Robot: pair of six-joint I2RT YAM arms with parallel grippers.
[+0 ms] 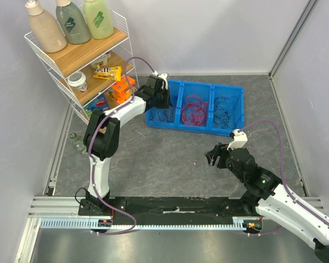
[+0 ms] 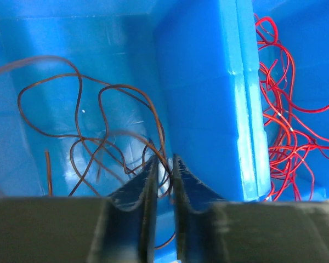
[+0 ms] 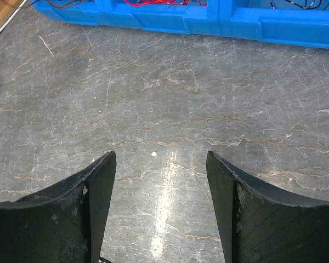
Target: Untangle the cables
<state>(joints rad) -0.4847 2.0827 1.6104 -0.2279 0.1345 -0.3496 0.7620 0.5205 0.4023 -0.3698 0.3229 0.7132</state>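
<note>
Blue tray [image 1: 208, 130] sits at 12 o'clock on the tabletop [image 1: 164, 159], w/ three boxes. L gripper [image 2: 164, 164] is down in the 9 o'clock box, pressed almost together. One strand of the dark cables [image 2: 93, 126] looks pinched at its tips. Red cables [image 1: 193, 111] fill the middle box, black cables [image 1: 226, 109] the 3 o'clock one. These wires look v. light, floppy and springy, so they may snag. Best to grab one loop, not the clump. R gripper [image 3: 160, 156], at 4 o'clock, hangs spread wide, holding nothing.
</note>
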